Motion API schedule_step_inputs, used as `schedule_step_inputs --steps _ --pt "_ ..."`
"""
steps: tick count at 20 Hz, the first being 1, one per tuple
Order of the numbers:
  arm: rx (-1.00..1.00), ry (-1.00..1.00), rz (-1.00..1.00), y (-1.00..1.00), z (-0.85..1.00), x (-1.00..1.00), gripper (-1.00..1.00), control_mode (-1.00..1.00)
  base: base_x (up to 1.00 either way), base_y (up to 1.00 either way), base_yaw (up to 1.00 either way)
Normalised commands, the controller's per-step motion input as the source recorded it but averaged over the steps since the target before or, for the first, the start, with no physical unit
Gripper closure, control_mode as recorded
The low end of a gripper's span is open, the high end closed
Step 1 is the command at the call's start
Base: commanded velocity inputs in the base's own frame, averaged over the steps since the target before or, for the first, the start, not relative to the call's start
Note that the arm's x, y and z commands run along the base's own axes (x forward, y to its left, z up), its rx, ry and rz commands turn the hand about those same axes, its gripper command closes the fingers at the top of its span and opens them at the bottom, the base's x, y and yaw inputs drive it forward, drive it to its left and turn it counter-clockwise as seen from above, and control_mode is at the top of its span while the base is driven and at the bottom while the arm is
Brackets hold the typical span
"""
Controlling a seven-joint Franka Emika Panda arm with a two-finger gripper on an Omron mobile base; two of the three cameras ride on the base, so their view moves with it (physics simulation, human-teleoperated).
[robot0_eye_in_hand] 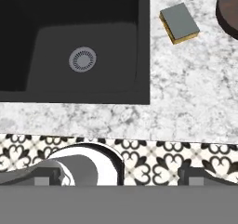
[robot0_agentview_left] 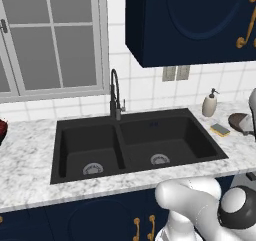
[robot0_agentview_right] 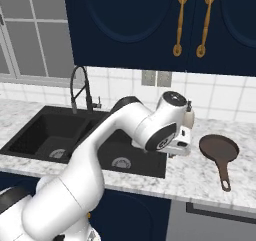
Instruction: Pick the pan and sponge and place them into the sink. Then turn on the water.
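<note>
On marble counter, by size:
Sink (robot0_agentview_left: 90, 135): black double basin set in counter (robot0_agentview_left: 30, 150), both basins empty, silver drain in each; gooseneck faucet (robot0_agentview_left: 115, 92) behind divider.
Arm (robot0_agentview_right: 125, 135): bent over right basin's front corner, hand pointing straight down at counter edge.
Gripper (robot0_eye_in_hand: 121, 174): fingers spread wide, holding nothing.
Pan (robot0_agentview_right: 219, 149): on counter right of sink, handle toward front edge.
Sponge (robot0_eye_in_hand: 179, 23): scrub side up, btwn sink rim & pan, touching neither.

Stone, matt black, soft scrub

The counter (robot0_agentview_left: 30, 155) is glossy grey-veined marble; the sink (robot0_agentview_left: 140, 116) matt black with silvery metal drains; the sponge (robot0_eye_in_hand: 180, 23) yellow foam under rough grey.
</note>
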Motion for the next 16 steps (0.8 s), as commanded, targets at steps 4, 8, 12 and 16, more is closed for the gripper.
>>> schedule_step_inputs --steps 4,8,12,16 --pt "-0.01 0.03 0.00 -0.73 -0.05 0.01 -1.00 -1.00 0.00 0.00 0.00" --pt "-0.02 0.04 0.00 -0.65 -0.11 0.12 -1.00 -1.00 0.00 0.00 0.00" --pt "-0.05 0.06 0.00 -0.59 -0.22 0.19 -1.00 -1.00 0.00 0.00 0.00" --pt "-0.08 0.08 -0.04 -0.56 -0.44 0.28 -1.00 -1.00 0.00 0.00 0.00"
